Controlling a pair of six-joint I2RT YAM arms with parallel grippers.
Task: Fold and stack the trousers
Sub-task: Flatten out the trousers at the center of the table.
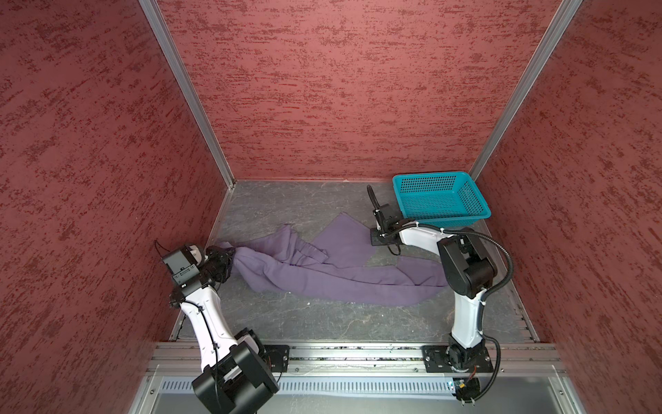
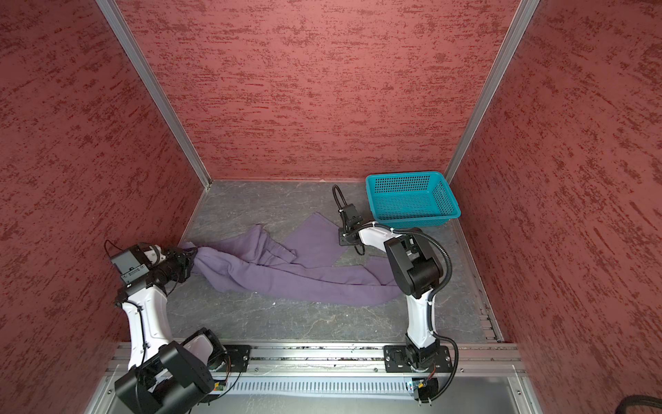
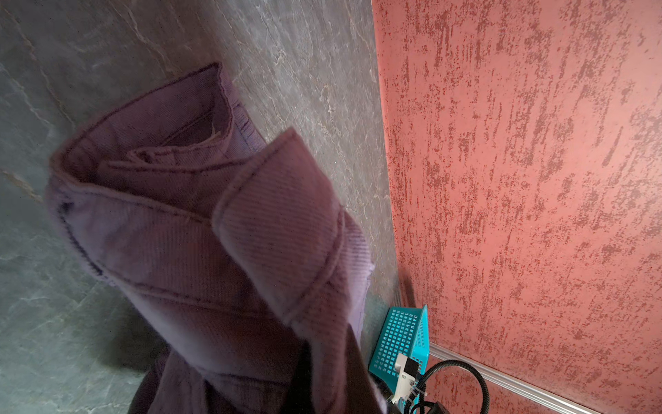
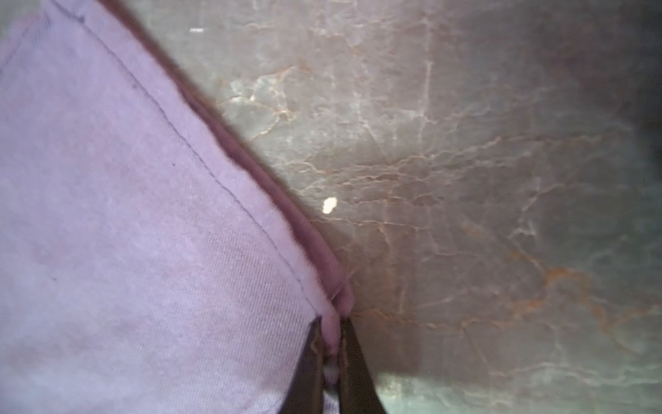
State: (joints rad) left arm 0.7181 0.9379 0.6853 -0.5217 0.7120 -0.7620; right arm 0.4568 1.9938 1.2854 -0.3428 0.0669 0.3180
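Enclosure: red textured walls on three sides of a grey marbled table.

Trousers: muted purple, unfolded, rumpled across the table, strung between the two grippers. Same layout in both top views, trousers. One end bunched and raised at the left gripper. Flat leg panel running up to the right gripper. Other leg trailing back under the right arm's elbow.

Teal mesh basket: just beyond the right gripper, in the far corner, apart from the cloth.

Left gripper: clenched on the bunched end of the trousers. Fingers partly hidden behind cloth in the left wrist view. Shown there too: a thick double-stitched band of the trousers, folded over itself, hanging close in front of the lens and clear of the table. Basket well past it, beside the right arm's cable.

Right gripper: from above, only the wrist low over the leg panel's corner, pinch not resolvable. Right wrist view closes that gap: right gripper nipped shut on the hemmed edge of the trousers, dark fingertips on either side of the hem. Cloth to one side of the fingertips, bare table to the other.

White speck: on the table just ahead of the fingertips, not made out from above.
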